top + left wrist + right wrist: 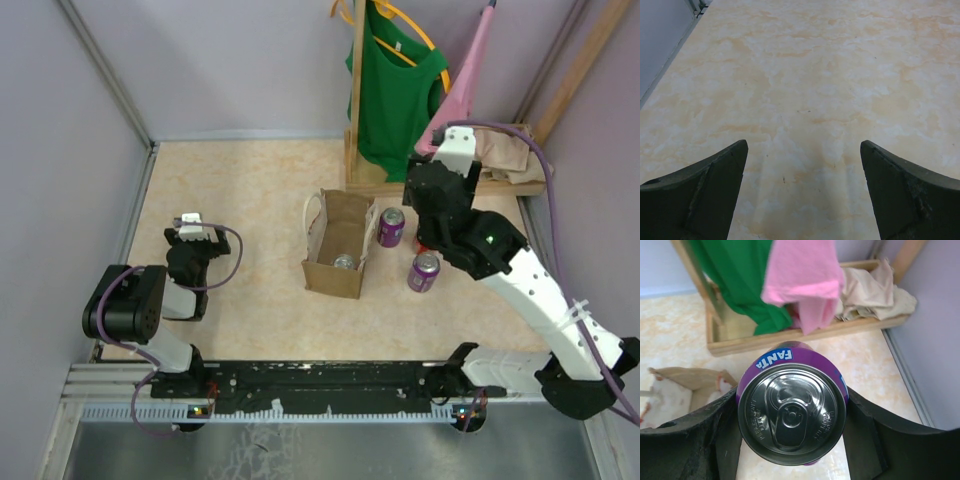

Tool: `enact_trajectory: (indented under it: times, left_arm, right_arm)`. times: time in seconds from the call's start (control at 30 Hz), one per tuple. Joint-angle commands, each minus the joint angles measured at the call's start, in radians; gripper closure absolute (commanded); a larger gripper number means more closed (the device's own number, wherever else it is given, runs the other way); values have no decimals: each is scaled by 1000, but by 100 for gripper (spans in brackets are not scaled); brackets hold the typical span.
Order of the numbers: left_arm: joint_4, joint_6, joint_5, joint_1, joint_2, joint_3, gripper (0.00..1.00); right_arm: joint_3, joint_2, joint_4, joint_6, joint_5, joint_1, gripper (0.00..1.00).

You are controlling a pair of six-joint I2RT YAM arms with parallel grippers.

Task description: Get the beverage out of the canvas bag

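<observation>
Setting down the purple beverage can (792, 412), pinched in the right gripper (792, 420), looks like the step in hand. It calls for keeping the can upright and letting go only once its base sits flat, clear of the canvas bag (690, 376) just to the gripper's left. Its label reads "FANTA"; the left gripper (804, 160) is spread, empty.

You've got a shiny metal can (791, 412), matt canvas bag (333, 278) & smooth marbled surface (840, 75) under bag.
</observation>
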Motion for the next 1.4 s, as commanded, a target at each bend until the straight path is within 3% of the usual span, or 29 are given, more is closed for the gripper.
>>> enact_trajectory:
  times: [0.0,0.23,0.6,1.37]
  left_arm:
    - [17,5,4,-6,13,12,0]
    - [17,5,4,-5,14,12,0]
    - [17,5,4,-6,13,13,0]
    - [17,5,5,-5,13,12,0]
  right_arm:
    - [-117,-71,-55,142,-35,-37,100]
    - [-338,-99,35,170,-245,-37,100]
    - [-474,-49,177,173,-418,-37,100]
    - [-602,178,331,226,-421,-67,100]
